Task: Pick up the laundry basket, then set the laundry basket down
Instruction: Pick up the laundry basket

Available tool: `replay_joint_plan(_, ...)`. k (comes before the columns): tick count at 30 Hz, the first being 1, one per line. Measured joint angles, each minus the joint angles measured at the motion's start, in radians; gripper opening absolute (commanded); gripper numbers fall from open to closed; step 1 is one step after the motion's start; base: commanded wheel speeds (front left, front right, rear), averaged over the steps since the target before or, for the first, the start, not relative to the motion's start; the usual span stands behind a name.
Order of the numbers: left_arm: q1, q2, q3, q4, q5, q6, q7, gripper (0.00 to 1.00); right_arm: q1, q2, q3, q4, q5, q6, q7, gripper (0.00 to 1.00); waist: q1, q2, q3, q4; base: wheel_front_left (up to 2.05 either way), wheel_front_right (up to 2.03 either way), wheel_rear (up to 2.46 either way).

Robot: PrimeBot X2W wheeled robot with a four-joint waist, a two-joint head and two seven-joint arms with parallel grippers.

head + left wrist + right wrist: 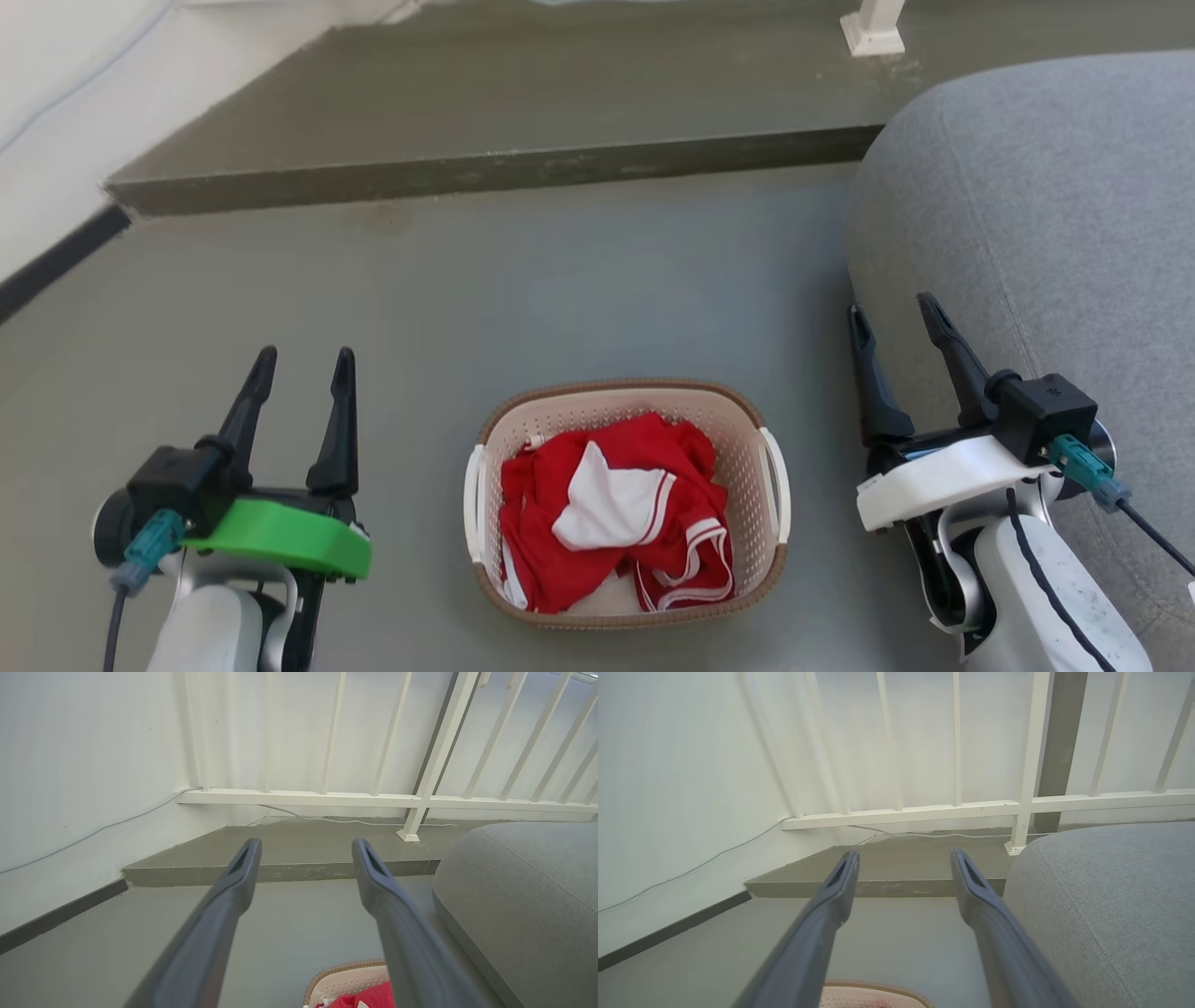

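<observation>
The laundry basket [728, 439] stands on the grey floor between my two arms, cream-white and perforated, with a brown woven rim and white side handles. Red and white clothes [611, 509] lie inside it. My left gripper [303, 364] is open to the left of the basket, apart from it, with nothing between its fingers. My right gripper [894, 313] is open to the basket's right, also apart from it and empty. The left wrist view catches a corner of the basket [343, 980] low down between the open left gripper [306, 847]. The right wrist view shows its rim [878, 991] below the open right gripper [903, 856].
A grey upholstered seat [1046, 215] bulges in on the right, close behind my right gripper. A raised concrete step [485, 173] crosses the floor ahead, with a white railing [373, 798] and a white wall [84, 765] beyond. Bare floor lies ahead of the basket.
</observation>
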Motion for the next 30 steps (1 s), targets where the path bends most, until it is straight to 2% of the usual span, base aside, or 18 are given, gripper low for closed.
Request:
replay_joint_plan(18,-0.102,0.041,-0.035,0.037,-0.028,-0.009,0.0,1.0,-0.055,0.029,-0.025,0.039,-0.017,-0.035,0.0,1.0,0.0001,0.0,0.193,-0.024,0.0,0.0,0.0)
replay_joint_plan(30,-0.197,0.096,-0.158,0.102,-0.089,-0.01,0.0,1.0,-0.114,0.035,-0.051,0.147,0.002,-0.051,0.0,1.0,0.0002,0.0,0.325,-0.032,0.0,0.0,0.0)
